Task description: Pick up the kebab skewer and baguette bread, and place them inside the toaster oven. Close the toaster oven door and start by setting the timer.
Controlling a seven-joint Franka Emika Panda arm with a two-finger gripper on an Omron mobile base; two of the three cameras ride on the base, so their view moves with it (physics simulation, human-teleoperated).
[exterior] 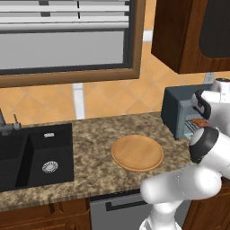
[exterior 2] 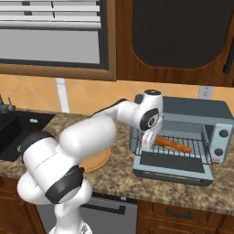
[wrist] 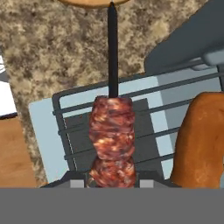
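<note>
Gripper [exterior 2: 147,142] at the toaster oven [exterior 2: 183,132] mouth, fingers clamped on the kebab skewer [wrist: 112,131] above the wire rack [wrist: 144,127]. Baguette bread [exterior 2: 172,144] lies on that rack, just beside the skewer; the toaster oven door [exterior 2: 172,164] hangs open at the counter's [exterior: 94,148] right end.

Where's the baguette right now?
The baguette bread lies on the wire rack inside the open toaster oven, just right of the gripper in the right base view.
</note>
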